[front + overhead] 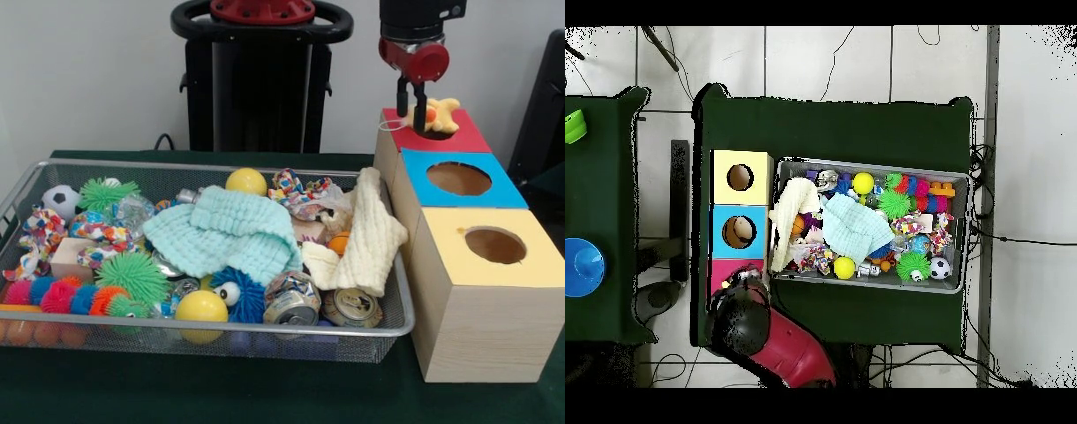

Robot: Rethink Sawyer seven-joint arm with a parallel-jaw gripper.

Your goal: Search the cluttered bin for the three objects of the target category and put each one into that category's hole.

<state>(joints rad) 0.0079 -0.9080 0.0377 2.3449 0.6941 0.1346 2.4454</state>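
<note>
- A yellow duck (439, 114) lies on top of the red box, partly over its hole (434, 134), and the gripper is open.
- After a grasp, release is best made only once the duck is centred over the hole.
- The cluttered bin (53, 170) sits on the counter, well off to one side.

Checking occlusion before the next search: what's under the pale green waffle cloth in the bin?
Under the pale green waffle-textured cloth, a fuzzy blue googly-eyed toy and some shiny silver bits poke out at its front edge, inside the silver wire-mesh bin. Whatever lies beneath the cloth's middle is covered.
</note>
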